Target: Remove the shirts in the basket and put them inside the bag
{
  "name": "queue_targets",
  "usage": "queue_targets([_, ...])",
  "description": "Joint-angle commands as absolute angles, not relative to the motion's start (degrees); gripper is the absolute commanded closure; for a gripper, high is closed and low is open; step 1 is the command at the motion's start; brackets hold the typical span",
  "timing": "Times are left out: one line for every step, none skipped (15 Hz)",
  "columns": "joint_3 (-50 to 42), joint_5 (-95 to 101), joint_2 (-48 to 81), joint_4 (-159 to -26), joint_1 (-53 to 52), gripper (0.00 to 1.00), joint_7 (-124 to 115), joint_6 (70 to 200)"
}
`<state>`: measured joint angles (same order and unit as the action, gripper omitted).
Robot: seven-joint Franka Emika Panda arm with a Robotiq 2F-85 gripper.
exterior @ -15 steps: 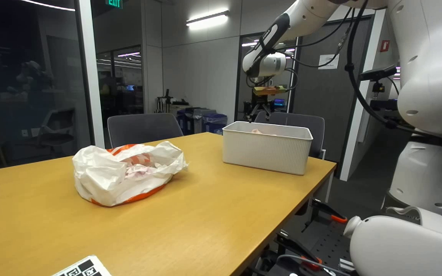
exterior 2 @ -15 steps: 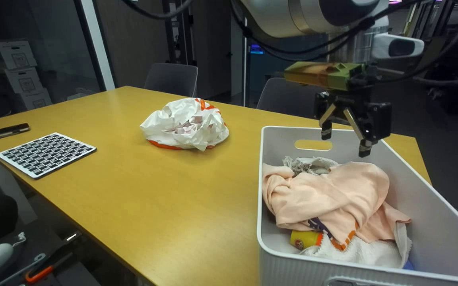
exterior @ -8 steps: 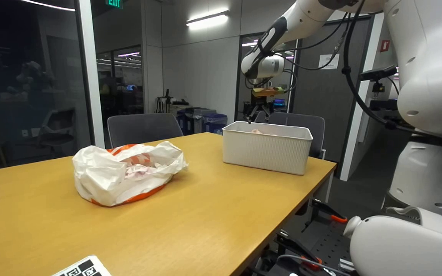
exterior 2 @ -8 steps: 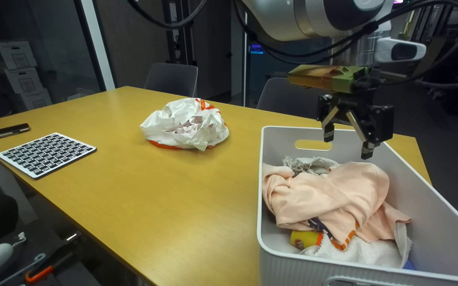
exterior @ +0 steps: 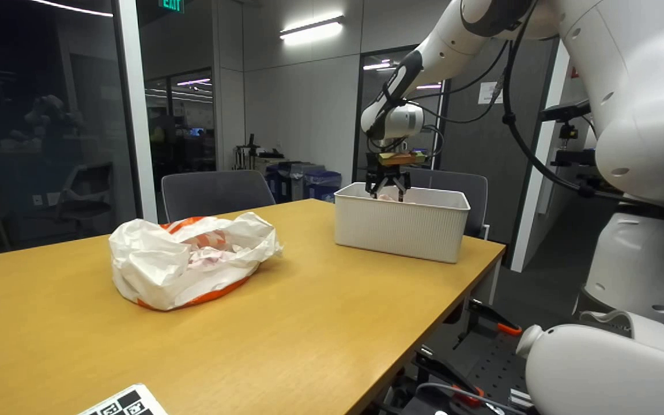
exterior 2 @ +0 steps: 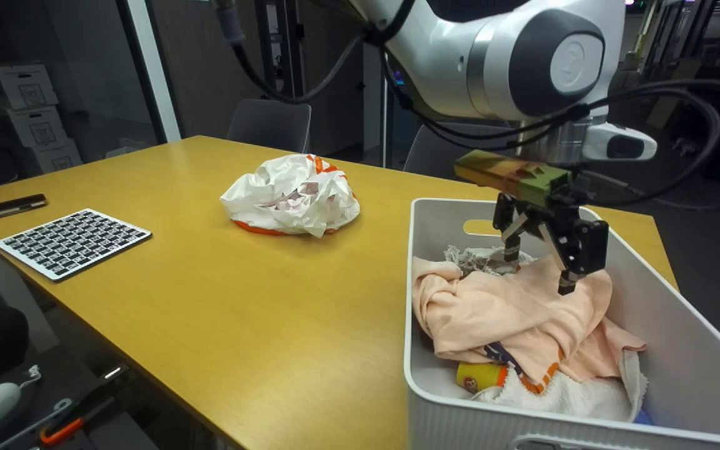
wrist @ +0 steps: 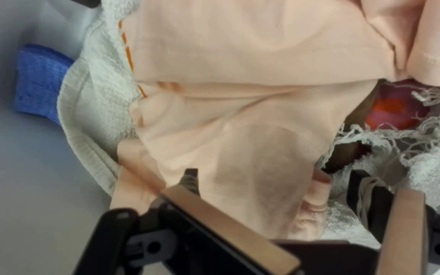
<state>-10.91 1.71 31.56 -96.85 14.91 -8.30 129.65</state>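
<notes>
Jaws: I have them wide apart, holding nothing | soft peach cloth shirt [wrist: 254, 110], inside light-grey ribbed plastic basket [exterior: 398, 227]: directly below, tapering between them, contact unclear | I judge straight descent suits

Office: table [exterior: 309, 311], chairs [exterior: 217, 190], exit sign [exterior: 172, 5]

Bag [exterior 2: 272, 179] on table [exterior 2: 272, 300], left of basket [exterior: 398, 227] in both exterior views; shirt [exterior 2: 504, 312] in basket, tool [exterior 2: 539, 273] above.
</notes>
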Motion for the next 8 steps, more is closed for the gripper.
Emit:
queue_targets([-11.4,1.5,35.6,-94.3,15.7,0.0,-5.8,135.4])
queue_targets([-11.2,1.0,36.2,-94.3,16.3,0.25,-4.8,136.4])
queue_targets([-11.2,0.9,36.5,-94.4,16.6,0.26,-4.5,137.5])
queue_targets([-11.2,0.8,36.5,-94.9,16.7,0.34,-4.4,138.1])
queue_targets([-11.4,0.9,36.2,-95.4,16.7,0.42,-4.6,139.0])
queue_targets([-11.8,1.3,35.5,-96.1,16.5,0.5,-5.0,138.6])
queue_targets([-12.0,1.3,34.8,-96.5,16.5,0.57,-5.3,137.9])
queue_targets([-12.2,1.3,34.1,-96.8,16.3,0.66,-5.7,136.9])
